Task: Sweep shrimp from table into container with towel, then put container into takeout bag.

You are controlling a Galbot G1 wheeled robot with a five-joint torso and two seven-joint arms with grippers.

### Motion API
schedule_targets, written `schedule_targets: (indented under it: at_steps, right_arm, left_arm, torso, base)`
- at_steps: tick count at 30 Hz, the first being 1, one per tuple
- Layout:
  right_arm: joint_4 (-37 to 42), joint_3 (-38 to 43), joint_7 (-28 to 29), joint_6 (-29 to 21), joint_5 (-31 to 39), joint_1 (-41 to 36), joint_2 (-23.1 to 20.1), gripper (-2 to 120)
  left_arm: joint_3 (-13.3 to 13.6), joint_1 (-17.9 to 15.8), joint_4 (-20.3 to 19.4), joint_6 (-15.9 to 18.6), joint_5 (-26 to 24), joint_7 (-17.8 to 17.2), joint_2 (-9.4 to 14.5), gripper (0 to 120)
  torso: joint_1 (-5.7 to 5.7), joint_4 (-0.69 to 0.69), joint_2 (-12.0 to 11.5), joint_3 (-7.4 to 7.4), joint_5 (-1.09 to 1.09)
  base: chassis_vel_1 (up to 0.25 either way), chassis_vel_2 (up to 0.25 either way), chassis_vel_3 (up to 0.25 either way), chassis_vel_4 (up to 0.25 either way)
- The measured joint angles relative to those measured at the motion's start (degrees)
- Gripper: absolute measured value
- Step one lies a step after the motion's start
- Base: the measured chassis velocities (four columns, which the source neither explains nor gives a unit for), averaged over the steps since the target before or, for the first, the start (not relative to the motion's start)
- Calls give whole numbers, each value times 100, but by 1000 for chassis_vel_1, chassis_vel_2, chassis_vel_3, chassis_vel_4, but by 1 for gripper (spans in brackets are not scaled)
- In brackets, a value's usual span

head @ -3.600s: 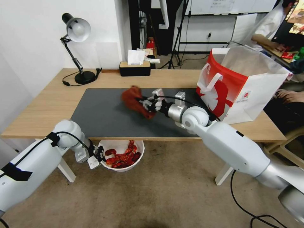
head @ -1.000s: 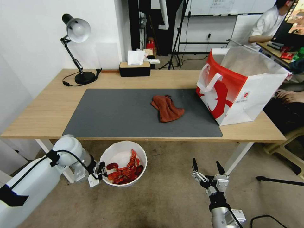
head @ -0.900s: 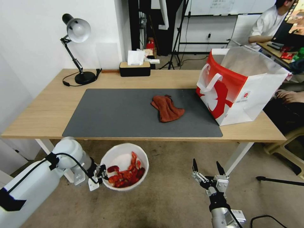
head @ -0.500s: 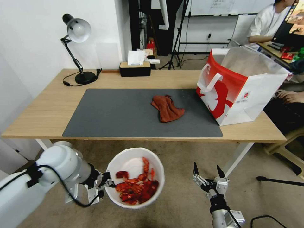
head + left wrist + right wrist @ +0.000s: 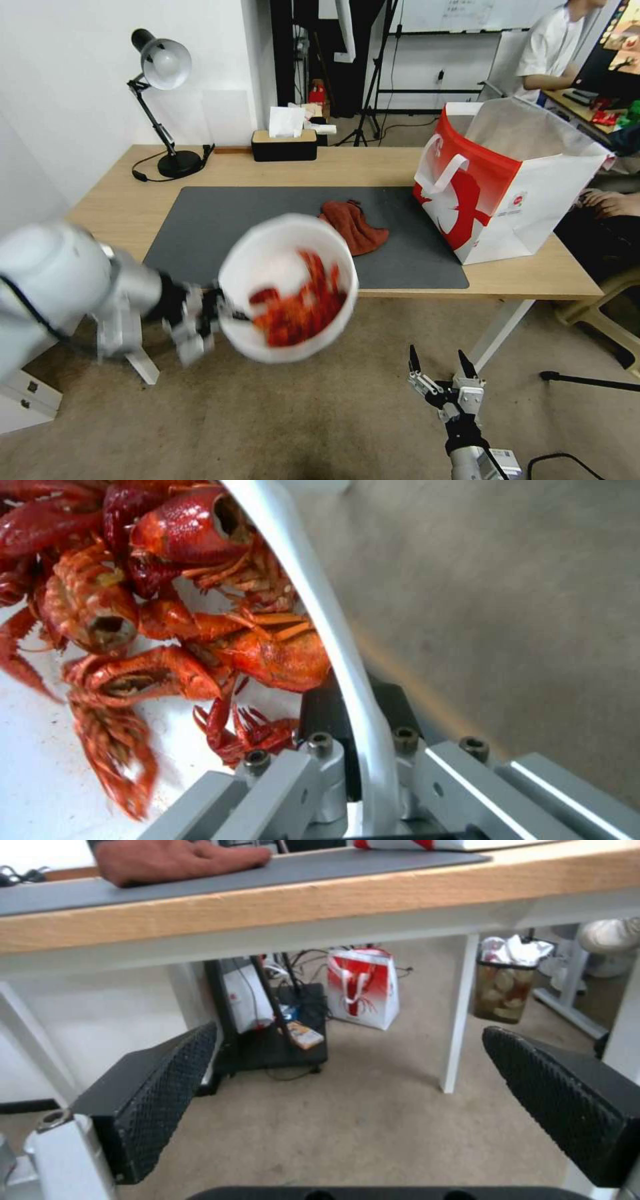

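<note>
My left gripper (image 5: 215, 317) is shut on the rim of the white container (image 5: 267, 250), holding it up in front of the table's (image 5: 120, 207) front edge. The orange-red shrimp (image 5: 297, 313) lie piled inside it. In the left wrist view the fingers pinch the container's rim (image 5: 347, 680) with the shrimp (image 5: 200, 630) right beside them. The rust-brown towel (image 5: 355, 228) lies loose on the dark mat. The red-and-white takeout bag (image 5: 497, 183) stands open at the table's right end. My right gripper (image 5: 439, 371) hangs open in front of the table edge, level with the table top.
A black desk lamp (image 5: 160, 107) and a tissue box (image 5: 284, 141) stand at the table's back. A chair (image 5: 600, 300) is beyond the right end. Under the table the right wrist view shows a white table leg (image 5: 457, 1010) and a small bag (image 5: 363, 987).
My left arm has lifted the container of shrimp from below the table top to above it, and it now hides part of the mat. The right arm has moved back and down from over the mat.
</note>
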Motion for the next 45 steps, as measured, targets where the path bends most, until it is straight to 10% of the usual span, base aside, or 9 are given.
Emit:
schedule_targets:
  at_steps: [8, 16, 18, 33, 45]
  right_arm:
    - [27, -51, -21, -84, -151, 56, 99, 100]
    - [-20, -79, -54, -125, -283, 85, 192, 100]
    - [-84, -116, -68, -129, -363, 105, 260, 100]
    - [-364, -146, -130, -145, -447, 185, 414, 100]
    - [-456, -127, -158, -159, -447, 203, 434, 100]
  left_arm:
    - [2159, -2505, 1375, 247, -353, -132, -884, 0]
    - [3344, -3913, 2680, 210, -318, -339, -1787, 0]
    - [3677, -4424, 3358, 111, -175, -405, -2379, 0]
    - [4252, -5577, 5442, 205, 150, -1102, -4941, 0]
    - [4350, -6019, 6537, 129, 339, -1700, -6309, 0]
  torso:
    - [0, -4, 0, 1, 0]
    - [0, -2, -1, 1, 2]
    - [0, 2, -1, 1, 2]
    - [-1, 0, -1, 0, 2]
    - [-1, -5, 0, 0, 4]
  base:
    - [0, 0, 0, 0]
    - [0, 0, 0, 0]
    - [0, 0, 0, 0]
    - [0, 0, 0, 0]
    - [0, 0, 0, 0]
